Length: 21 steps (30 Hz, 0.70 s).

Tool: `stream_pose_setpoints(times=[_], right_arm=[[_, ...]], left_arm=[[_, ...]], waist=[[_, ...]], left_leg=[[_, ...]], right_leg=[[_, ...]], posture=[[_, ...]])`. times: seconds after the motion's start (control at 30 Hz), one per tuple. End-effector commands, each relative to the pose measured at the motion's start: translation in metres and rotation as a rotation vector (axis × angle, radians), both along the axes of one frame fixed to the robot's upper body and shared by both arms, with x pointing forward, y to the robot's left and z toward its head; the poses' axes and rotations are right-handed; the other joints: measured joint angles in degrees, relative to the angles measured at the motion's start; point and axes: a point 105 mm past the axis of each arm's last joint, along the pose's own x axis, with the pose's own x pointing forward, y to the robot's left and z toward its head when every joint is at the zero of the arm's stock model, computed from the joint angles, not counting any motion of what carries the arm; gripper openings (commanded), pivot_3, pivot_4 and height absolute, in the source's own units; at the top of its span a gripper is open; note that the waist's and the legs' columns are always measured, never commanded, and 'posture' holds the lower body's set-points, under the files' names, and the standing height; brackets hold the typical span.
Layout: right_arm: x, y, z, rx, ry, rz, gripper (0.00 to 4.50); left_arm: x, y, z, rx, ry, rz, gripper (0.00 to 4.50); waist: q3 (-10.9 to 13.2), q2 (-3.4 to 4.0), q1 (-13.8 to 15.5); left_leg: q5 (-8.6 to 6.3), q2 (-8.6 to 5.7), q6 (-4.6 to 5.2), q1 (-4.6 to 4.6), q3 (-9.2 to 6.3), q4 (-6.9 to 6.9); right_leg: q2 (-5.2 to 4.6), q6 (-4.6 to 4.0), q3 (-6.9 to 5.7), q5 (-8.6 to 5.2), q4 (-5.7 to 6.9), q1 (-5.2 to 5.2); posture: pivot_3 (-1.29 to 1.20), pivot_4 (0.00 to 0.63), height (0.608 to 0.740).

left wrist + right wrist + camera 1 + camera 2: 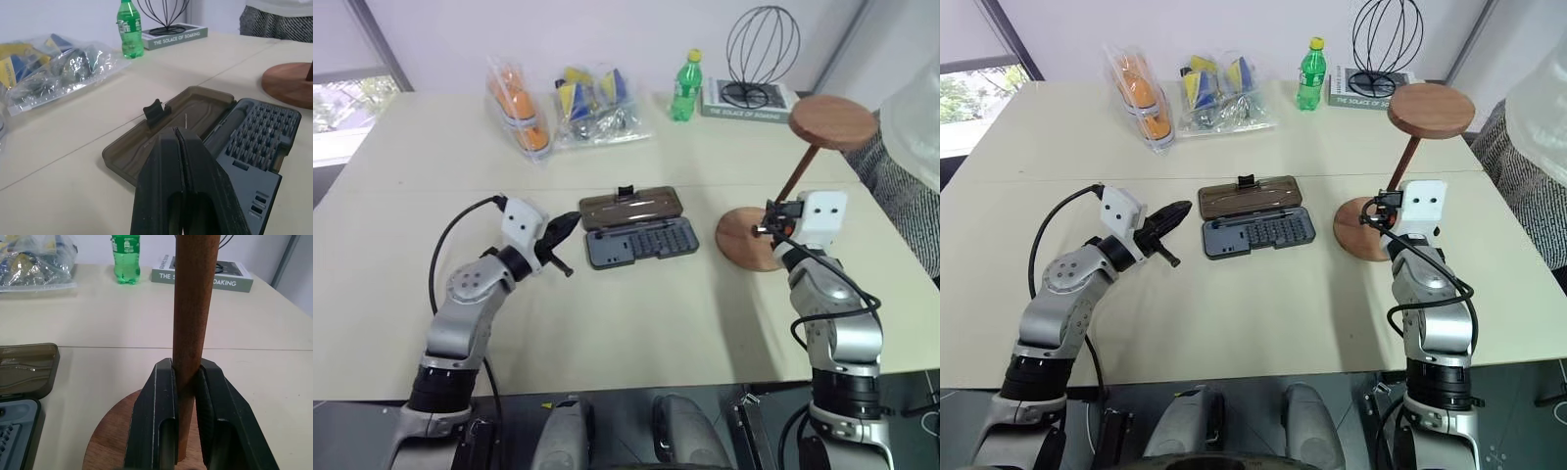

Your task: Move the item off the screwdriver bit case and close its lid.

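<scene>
Above table, left of case: left hand (560,245) fingers pressed together, holding nothing, pointing toward screwdriver bit case (640,241). Case lies open, flat, centre of table; lid (630,210) folded back on far side, latch tab up. Lid looks light, thin, hinged, probably flips with push at free edge. Right of case, apart from it: wooden stand (751,238), base on table. Right hand (183,382) clamped on rod low down. Stand rigid, likely top-heavy; low grip could let it swing.
</scene>
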Motion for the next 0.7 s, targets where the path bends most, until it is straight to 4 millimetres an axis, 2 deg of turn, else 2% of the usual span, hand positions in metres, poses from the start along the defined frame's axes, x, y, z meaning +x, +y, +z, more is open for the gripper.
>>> stream_pose_setpoints(times=[0.03,0.1,0.23,0.33,0.53,0.7], right_arm=[[-0.004,-0.028,0.025,-0.08,-0.076,-0.106,0.05],[-0.006,-0.05,0.031,-0.109,-0.089,-0.176,0.05],[-0.013,-0.109,0.045,-0.114,-0.126,-0.382,0.05],[-0.017,-0.139,0.049,-0.068,-0.141,-0.487,0.05],[-0.027,-0.178,0.039,0.076,-0.155,-0.635,0.05],[-0.031,-0.189,0.022,0.192,-0.143,-0.692,0.05]], left_arm=[[-0.002,-0.004,0.012,0.001,-0.06,-0.011,0.0],[-0.001,-0.006,0.012,0.002,-0.061,-0.013,0.0],[-0.001,-0.01,0.011,0.008,-0.059,-0.029,0.0],[0.0,-0.011,0.01,-0.003,-0.053,-0.035,0.0],[0.001,-0.014,0.009,-0.004,-0.053,-0.037,0.0],[-0.001,-0.014,0.009,0.008,-0.057,-0.038,0.0]], waist=[[0.01,0.01,0.1],[0.01,0.01,0.18],[0.02,0.04,0.04],[0.05,0.08,-0.11],[0.06,0.12,-0.36],[0.09,0.19,-0.28]], left_leg=[[0.0,0.0,0.0,0.0,0.0,0.0],[0.0,-0.02,0.0,0.0,0.01,0.0],[0.0,-0.06,0.0,-0.02,0.07,0.0],[0.0,-0.06,0.0,-0.01,0.22,0.0],[0.0,0.0,0.01,0.05,0.29,-0.08],[0.0,0.0,0.01,0.03,0.36,-0.08]], right_leg=[[0.0,0.0,0.0,0.0,0.0,0.0],[-0.03,-0.01,0.0,0.0,-0.01,0.01],[-0.04,-0.01,0.01,-0.01,-0.04,0.0],[-0.01,-0.01,0.02,0.0,-0.02,-0.01],[0.11,0.04,0.12,0.02,0.0,-0.03],[0.09,0.16,0.18,0.09,-0.01,-0.06]], posture=[[0.0,0.15,0.74],[0.0,0.15,0.74],[0.0,0.15,0.74],[0.0,0.15,0.74],[0.0,0.15,0.74],[0.0,0.15,0.74]])
